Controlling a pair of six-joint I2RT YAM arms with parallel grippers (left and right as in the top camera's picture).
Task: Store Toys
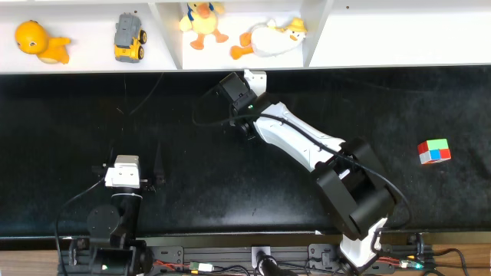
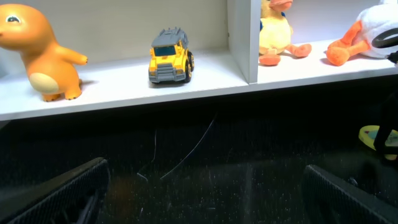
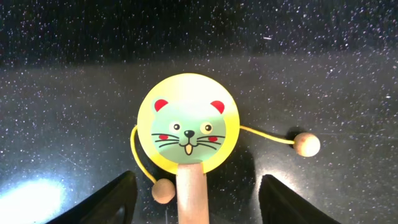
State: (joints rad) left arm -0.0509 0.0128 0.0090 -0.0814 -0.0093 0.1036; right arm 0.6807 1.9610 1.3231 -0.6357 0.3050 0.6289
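rattle drum (image 3: 188,127) yellow, green cat face; truck (image 2: 170,56) yellow-grey; cube (image 1: 434,151) red-green-blue; table (image 3: 62,68) black, speckled.

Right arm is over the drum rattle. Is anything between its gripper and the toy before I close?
Nothing visible. The right gripper is open and the drum rattle lies on the tabletop with its handle between the fingers. One corded bead sits close beside the handle.
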